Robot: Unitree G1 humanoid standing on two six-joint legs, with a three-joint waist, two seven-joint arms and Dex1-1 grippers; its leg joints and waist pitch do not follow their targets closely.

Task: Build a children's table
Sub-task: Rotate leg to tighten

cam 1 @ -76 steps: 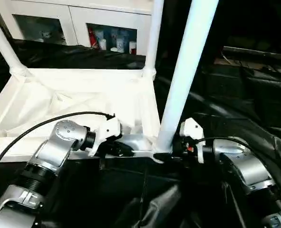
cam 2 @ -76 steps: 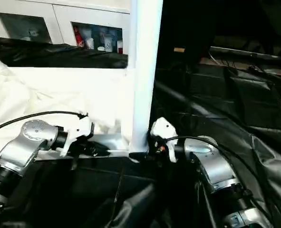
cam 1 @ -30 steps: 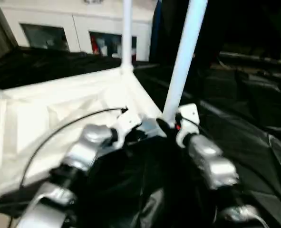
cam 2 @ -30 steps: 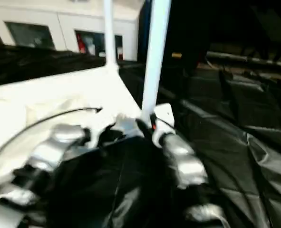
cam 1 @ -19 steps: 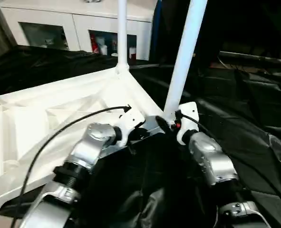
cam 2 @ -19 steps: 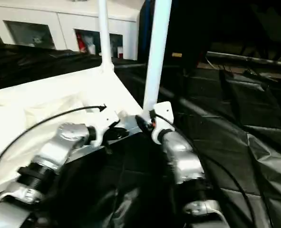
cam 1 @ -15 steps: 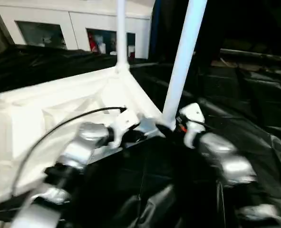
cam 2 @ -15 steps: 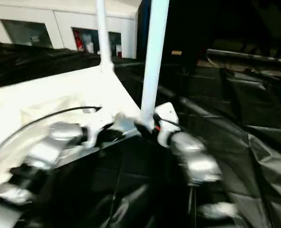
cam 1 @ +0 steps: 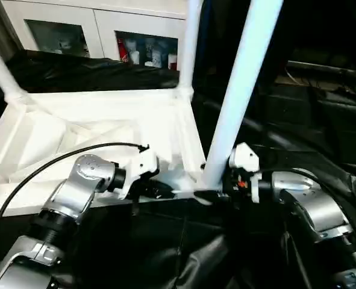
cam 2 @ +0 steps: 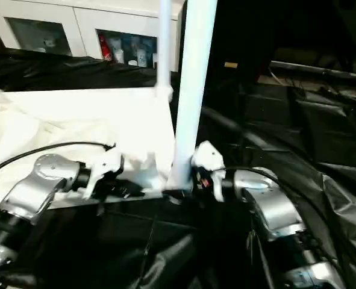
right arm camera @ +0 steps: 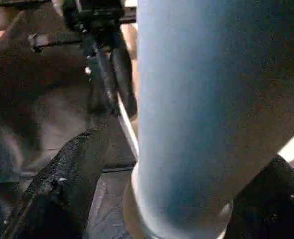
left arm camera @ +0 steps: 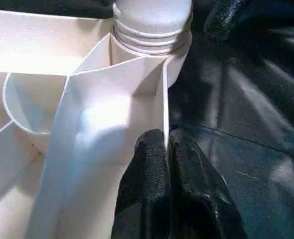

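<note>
At near corner of large white ribbed plastic tabletop [cam 1: 105,129], inverted on black sheet: long white tapered tube leg [cam 1: 238,96], axis upright, between right gripper [right arm camera: 151,199] wide jaws; left gripper [left arm camera: 167,149] jaws pinch rim alongside.

- The left arm [cam 1: 75,192] reached forward and inward, its forearm angled up toward the middle.
- The left gripper [left arm camera: 166,149] had its 2 black fingers pressed together.
- The right arm [cam 1: 310,208] bent inward.
- The right gripper [right arm camera: 161,194] had its 2 fingers [right arm camera: 62,184] spread wide.
</note>
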